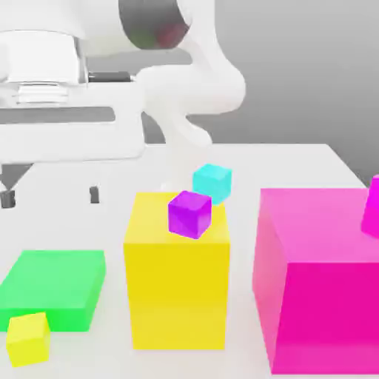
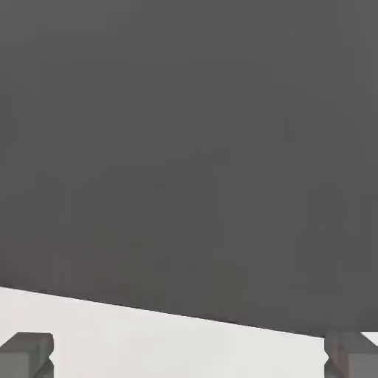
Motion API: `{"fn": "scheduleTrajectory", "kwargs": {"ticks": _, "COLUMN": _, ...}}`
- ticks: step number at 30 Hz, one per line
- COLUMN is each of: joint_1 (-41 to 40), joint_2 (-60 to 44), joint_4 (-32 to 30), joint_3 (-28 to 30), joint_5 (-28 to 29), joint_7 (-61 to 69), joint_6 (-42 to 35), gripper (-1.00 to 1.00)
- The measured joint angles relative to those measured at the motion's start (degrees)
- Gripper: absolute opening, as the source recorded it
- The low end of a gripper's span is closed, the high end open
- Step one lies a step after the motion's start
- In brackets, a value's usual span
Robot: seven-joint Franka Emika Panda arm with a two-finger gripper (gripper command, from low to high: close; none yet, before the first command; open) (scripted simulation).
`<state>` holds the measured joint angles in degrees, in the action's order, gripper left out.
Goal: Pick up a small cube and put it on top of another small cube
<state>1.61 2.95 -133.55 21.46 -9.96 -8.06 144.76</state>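
Small yellow cube [image 1: 28, 338] on bench [image 1: 296, 159], touching front corner of flat green block [image 1: 55, 285], at exterior view's left. Purple cube [image 1: 189, 214] atop tall yellow block [image 1: 178, 277]. Fingers [image 1: 50, 196] spread wide, empty, well above bench.

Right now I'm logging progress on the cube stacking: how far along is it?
Nothing looks done: the small yellow cube sits on the table against the green block. The claw hangs open and empty over the table at the exterior view's left. Grasping, lifting and stacking on another small cube, such as the purple cube, remain.
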Motion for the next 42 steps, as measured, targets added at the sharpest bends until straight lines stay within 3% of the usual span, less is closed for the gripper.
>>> {"fn": "scheduleTrajectory", "kwargs": {"ticks": 10, "joint_1": -8.29, "joint_2": -20.77, "joint_4": -0.77, "joint_3": 0.58, "joint_5": -5.29, "joint_7": 18.38, "joint_6": 6.41, "gripper": 0.00}}
{"fn": "scheduleTrajectory", "kwargs": {"ticks": 14, "joint_1": -12.35, "joint_2": -29.05, "joint_4": 0.72, "joint_3": -3.64, "joint_5": -9.85, "joint_7": 22.94, "joint_6": 11.97, "gripper": 0.00}}
{"fn": "scheduleTrajectory", "kwargs": {"ticks": 15, "joint_1": -13.28, "joint_2": -30.74, "joint_4": 1.10, "joint_3": -4.78, "joint_5": -10.88, "joint_7": 23.74, "joint_6": 13.24, "gripper": -1.00}}
{"fn": "scheduleTrajectory", "kwargs": {"ticks": 22, "joint_1": -13.43, "joint_2": -30.96, "joint_4": 1.15, "joint_3": -4.93, "joint_5": -10.98, "joint_7": 23.85, "joint_6": 13.29, "gripper": -1.00}}
{"fn": "scheduleTrajectory", "kwargs": {"ticks": 26, "joint_1": -10.44, "joint_2": -23.94, "joint_4": -0.51, "joint_3": -0.93, "joint_5": -6.02, "joint_7": 20.23, "joint_6": 8.11, "gripper": -1.00}}
{"fn": "scheduleTrajectory", "kwargs": {"ticks": 32, "joint_1": -3.80, "joint_2": -21.11, "joint_4": 1.05, "joint_3": 0.07, "joint_5": 2.57, "joint_7": 17.25, "joint_6": 7.54, "gripper": -1.00}}
{"fn": "scheduleTrajectory", "kwargs": {"ticks": 37, "joint_1": 2.53, "joint_2": -13.79, "joint_4": 1.58, "joint_3": -1.97, "joint_5": 6.73, "joint_7": 13.14, "joint_6": 1.44, "gripper": -1.00}}
{"fn": "scheduleTrajectory", "kwargs": {"ticks": 42, "joint_1": 6.59, "joint_2": -4.23, "joint_4": -0.29, "joint_3": -4.40, "joint_5": 7.48, "joint_7": 9.22, "joint_6": -7.07, "gripper": -1.00}}
